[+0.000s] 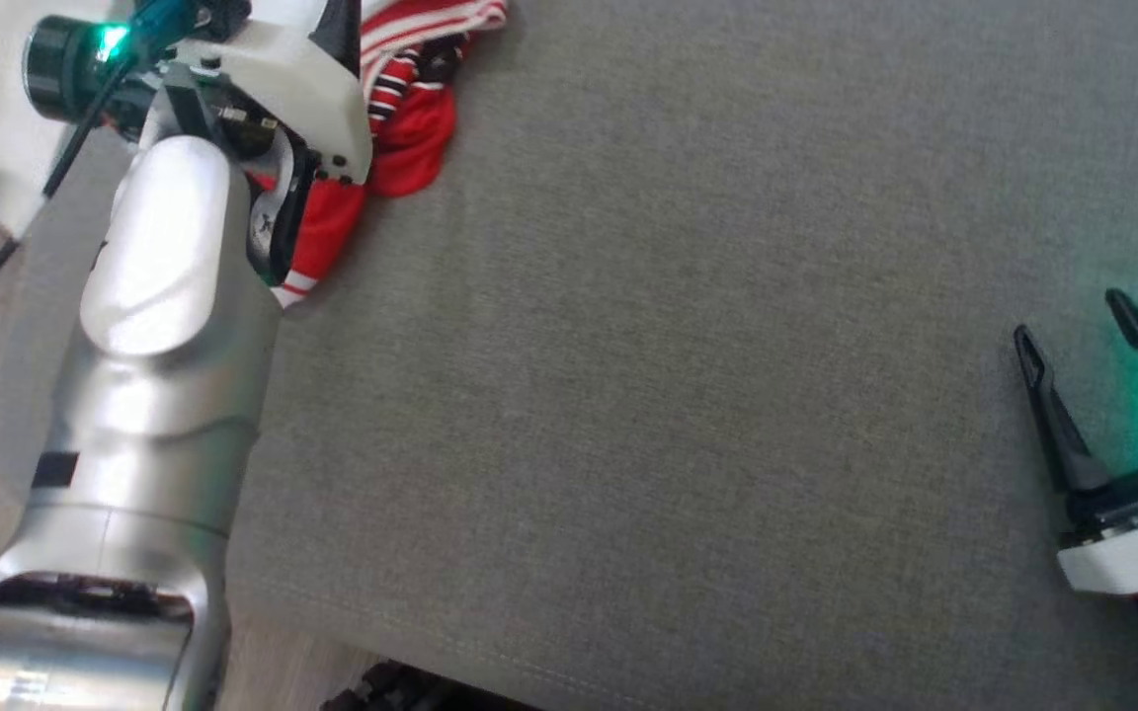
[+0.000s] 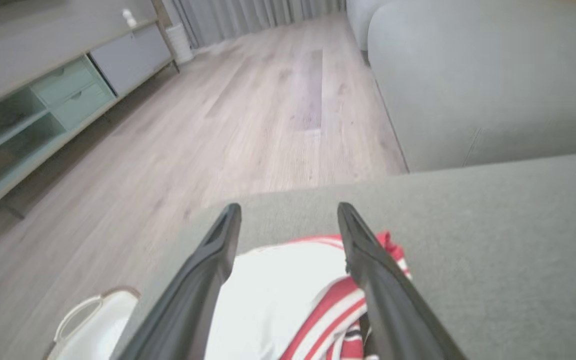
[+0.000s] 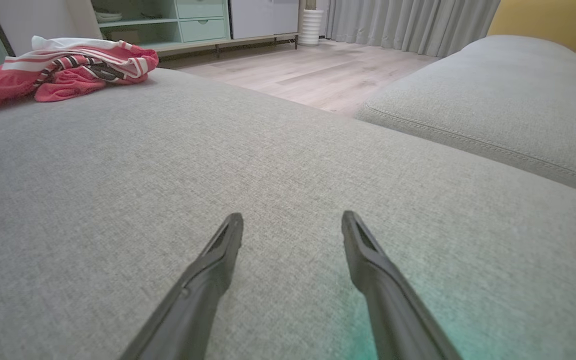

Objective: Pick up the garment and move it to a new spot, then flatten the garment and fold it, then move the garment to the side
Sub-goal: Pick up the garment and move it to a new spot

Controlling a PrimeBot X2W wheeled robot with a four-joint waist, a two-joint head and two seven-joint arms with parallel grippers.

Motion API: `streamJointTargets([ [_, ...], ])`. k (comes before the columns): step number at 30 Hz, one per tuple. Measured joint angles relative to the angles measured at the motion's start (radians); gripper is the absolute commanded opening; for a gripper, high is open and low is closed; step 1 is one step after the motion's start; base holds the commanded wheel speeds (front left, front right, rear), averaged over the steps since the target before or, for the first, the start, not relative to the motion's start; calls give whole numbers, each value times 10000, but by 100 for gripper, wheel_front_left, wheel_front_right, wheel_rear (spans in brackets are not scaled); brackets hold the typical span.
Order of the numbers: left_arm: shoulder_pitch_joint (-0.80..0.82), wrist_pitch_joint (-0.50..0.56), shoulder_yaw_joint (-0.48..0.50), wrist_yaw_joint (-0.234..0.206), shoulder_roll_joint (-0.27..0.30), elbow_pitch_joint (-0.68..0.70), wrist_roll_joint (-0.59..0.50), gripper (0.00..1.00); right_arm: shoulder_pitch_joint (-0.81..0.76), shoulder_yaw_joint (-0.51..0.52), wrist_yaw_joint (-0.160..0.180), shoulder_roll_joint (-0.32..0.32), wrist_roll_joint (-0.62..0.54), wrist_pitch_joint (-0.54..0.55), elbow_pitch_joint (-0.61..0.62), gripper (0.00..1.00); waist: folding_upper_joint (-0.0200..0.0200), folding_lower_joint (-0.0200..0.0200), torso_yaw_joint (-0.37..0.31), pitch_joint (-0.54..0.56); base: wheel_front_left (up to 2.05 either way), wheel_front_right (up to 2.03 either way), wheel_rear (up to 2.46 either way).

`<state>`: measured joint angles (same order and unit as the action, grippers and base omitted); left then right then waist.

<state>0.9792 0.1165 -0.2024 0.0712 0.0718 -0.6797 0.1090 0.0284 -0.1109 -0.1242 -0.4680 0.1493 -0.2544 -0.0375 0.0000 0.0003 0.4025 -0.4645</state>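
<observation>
The garment, red with white and dark stripes, lies crumpled at the far left corner of the grey cushion. My left arm reaches over it and hides part of it in the head view. In the left wrist view my left gripper hangs open just above the garment, one finger on each side of its white and striped folds. My right gripper stands open over bare cushion at the right edge, far from the cloth. The right wrist view shows that gripper open, with the garment far off at upper left.
A wooden floor lies beyond the cushion's edge, with a pale green cabinet at the left. A second grey cushion sits across a gap. A white basket stands on the floor beside the cushion's corner.
</observation>
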Motion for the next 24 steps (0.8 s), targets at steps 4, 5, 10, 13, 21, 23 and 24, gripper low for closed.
streamJointTargets([
  [4, 383, 470, 77, 63, -52, -1674, 336, 100, 127, -27, 0, -263, 21, -27, 439, 100, 0, -2, -248, -440, 0, 0, 0],
  [5, 446, 589, 127, 115, -100, -2084, 491, 100, 172, -33, 0, -318, 56, -27, 531, 100, 0, -2, -311, -540, 0, 0, 0],
  [10, 663, 692, 199, 107, -132, -3549, 671, 65, 420, -48, 0, -499, 82, -67, 780, 100, 0, -3, -646, -914, 0, 0, 0],
  [13, 1105, 493, 290, 109, -113, -4059, 675, 0, 504, -42, 0, -500, 82, -111, 911, 100, 0, -3, -817, -1076, 0, 0, 0],
  [21, 1278, -949, 176, 96, 119, -4602, 717, 0, 775, -56, 0, -278, 79, -107, 527, 100, 0, -1, -1046, -817, 0, 0, 0],
  [23, 1340, -1300, 56, 119, 184, -4650, 577, 0, 790, -132, 0, -44, 79, -92, 290, 100, 0, -1, -1099, -543, 0, 0, 0],
  [24, 1418, -1452, 15, 178, 215, -4652, 558, 0, 782, -201, 0, 115, 79, -82, 167, 100, 0, -1, -1133, -372, 0, 0, 0],
])
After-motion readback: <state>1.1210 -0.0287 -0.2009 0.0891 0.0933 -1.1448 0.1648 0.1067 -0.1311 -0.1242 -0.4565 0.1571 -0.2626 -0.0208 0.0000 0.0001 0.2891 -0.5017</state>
